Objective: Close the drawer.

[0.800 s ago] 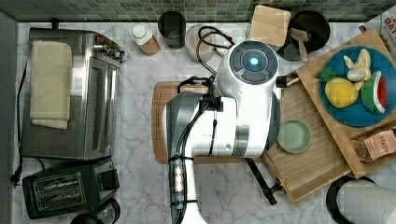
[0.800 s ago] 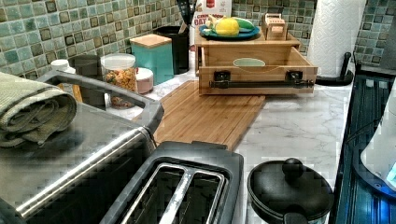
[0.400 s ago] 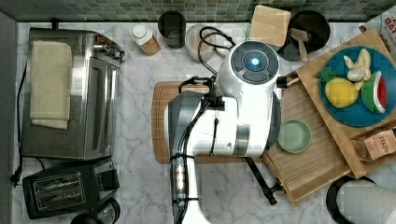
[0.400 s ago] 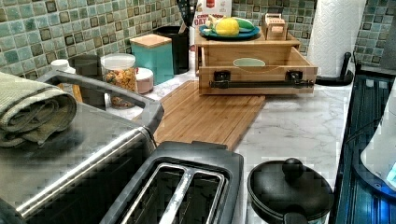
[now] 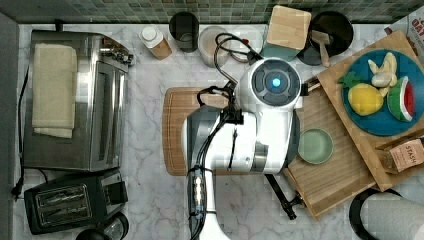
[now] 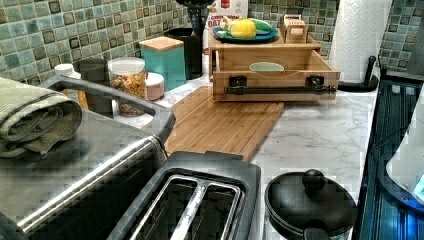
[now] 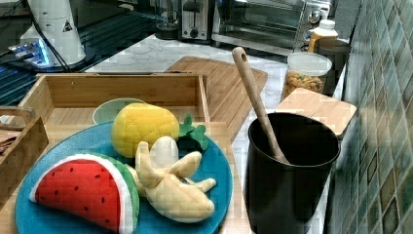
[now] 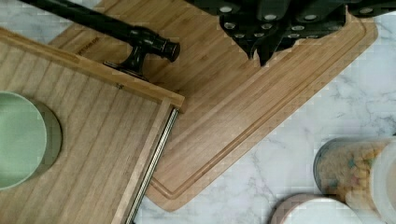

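Observation:
The drawer (image 5: 330, 185) is a shallow bamboo tray standing pulled out from under the wooden box top (image 5: 345, 70), toward the top view's left. Its front (image 6: 275, 80) carries a long black bar handle (image 6: 280, 90) (image 5: 280, 197) (image 8: 116, 30). A pale green bowl (image 5: 315, 146) (image 8: 18, 140) sits on its slatted floor (image 8: 93, 140). My gripper (image 8: 266, 53) hangs over the bamboo cutting board (image 8: 243, 107), just beyond the handle's end, touching nothing. Its dark fingers meet at a point with nothing between them. In the top view the white arm (image 5: 240, 145) covers the drawer's front.
A blue plate (image 5: 380, 95) of toy fruit rests on the box top. Jars (image 8: 355, 172) and a black utensil pot (image 7: 287, 165) line the tiled wall. A toaster oven (image 5: 75, 100), toaster (image 5: 65, 200) and paper towel roll (image 5: 390, 215) ring the marble counter.
The arm's head has shifted a little toward the top view's bottom. The drawer and bowl stand where they were.

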